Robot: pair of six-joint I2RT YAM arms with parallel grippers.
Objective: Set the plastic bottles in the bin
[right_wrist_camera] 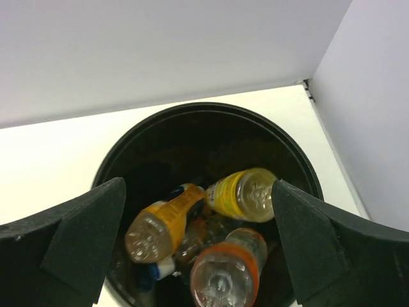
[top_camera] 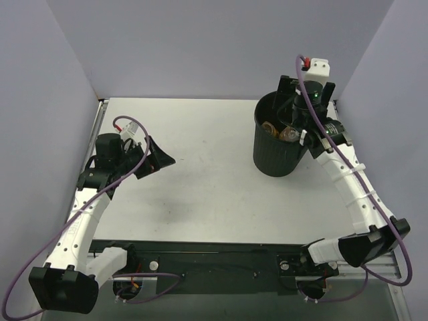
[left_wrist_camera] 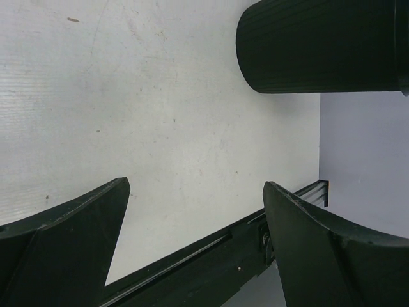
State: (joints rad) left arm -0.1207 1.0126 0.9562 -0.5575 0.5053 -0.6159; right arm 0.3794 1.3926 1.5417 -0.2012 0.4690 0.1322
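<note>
The white table [top_camera: 200, 194] lies under two arms, with the tall black bin [top_camera: 274, 150] standing at its far right, close to the corner of the walls. The right gripper [top_camera: 306, 100] hangs directly above the bin's mouth, its jaws spread wide and holding nothing. The left gripper [top_camera: 157, 155] hovers well above the table's left side, well apart from the bin, also wide and unladen.

The plastic bottles [right_wrist_camera: 204, 236] lie jumbled on the bin's floor. A yellow-labelled bottle [right_wrist_camera: 246, 194] lies on its side toward the right wall, an orange-labelled one [right_wrist_camera: 163, 224] slants toward the left, and an orange-banded one [right_wrist_camera: 223, 275] points its base up at the lens. More sit half hidden beneath them, too dark to count. No bottle shows on the table in any view, so the job looks finished or nearly so.

The bottles are probably light, thin-walled and slick, apt to roll and dent. A hold across the labelled mid-body, with modest squeeze, looks safest.
</note>
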